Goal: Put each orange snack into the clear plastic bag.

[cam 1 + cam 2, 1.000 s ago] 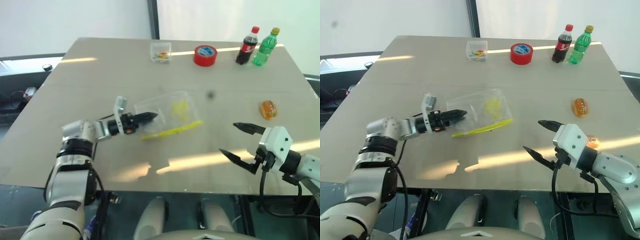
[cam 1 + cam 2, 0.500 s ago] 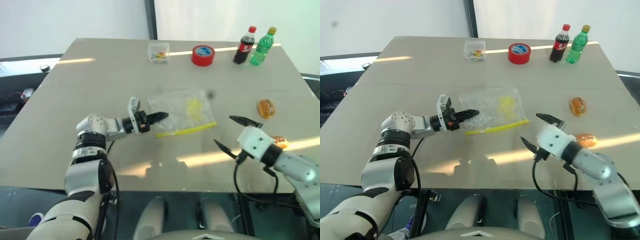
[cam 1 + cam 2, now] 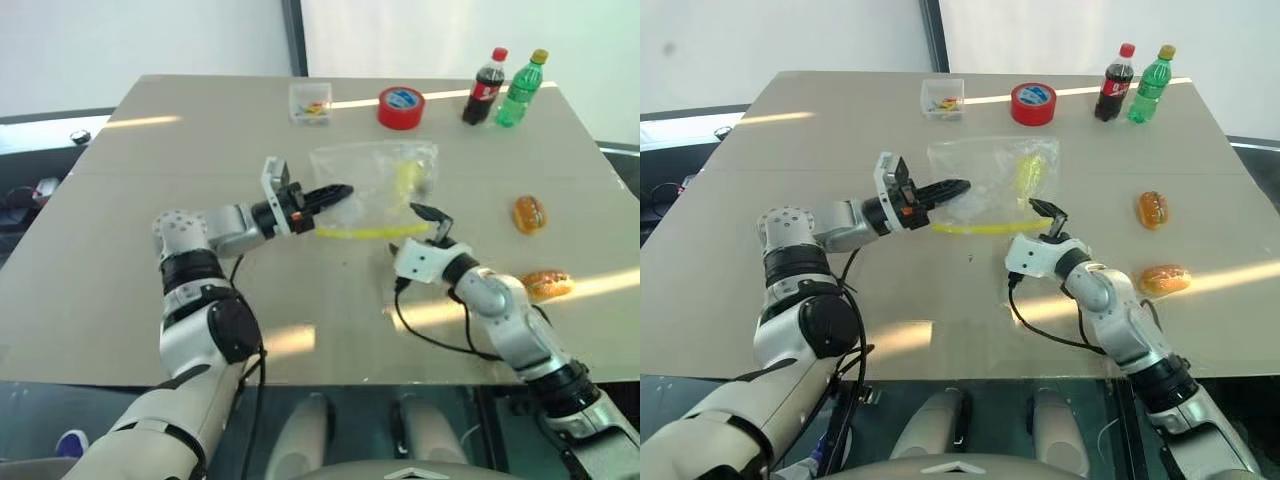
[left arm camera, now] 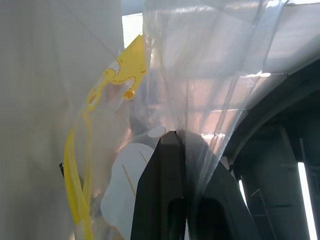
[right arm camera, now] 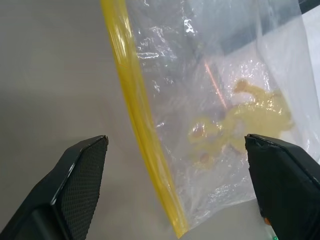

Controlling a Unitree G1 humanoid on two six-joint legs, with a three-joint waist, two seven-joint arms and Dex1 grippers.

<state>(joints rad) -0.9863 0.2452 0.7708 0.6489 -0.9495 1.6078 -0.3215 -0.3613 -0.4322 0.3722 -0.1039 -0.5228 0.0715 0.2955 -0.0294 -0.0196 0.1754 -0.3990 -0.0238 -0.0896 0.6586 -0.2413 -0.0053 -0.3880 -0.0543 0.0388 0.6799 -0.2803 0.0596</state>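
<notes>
From the head views: left gripper (image 3: 340, 190) pinched shut on one edge of the bag (image 3: 385, 180), lifted off the table (image 3: 150, 160) with the yellow strip (image 3: 365, 232) hanging along the bottom. Right gripper (image 3: 1038, 222) just beside that strip, fingers spread wide, holding nothing. Two snacks (image 3: 529, 213) (image 3: 546, 284) lying on the table to the right, well apart from the bag, neither one inside yet. Tape roll (image 3: 401, 106), small box (image 3: 310, 102) and two bottles (image 3: 481, 88) (image 3: 518, 90) at the far edge, out of the way. From the left wrist view: black fingers (image 4: 167, 185) closed on thin, crumpled film near the edge, so likely to slip under any sideways tug. From the right wrist view: open fingers (image 5: 82, 175) either side of the yellow strip (image 5: 137, 120), film and printed yellow figure beyond. Main risks, as a judgement: closing on both layers at once and leaving the mouth sealed, or pulling hard enough to drag the film out of the left pinch and drop the bag.
</notes>
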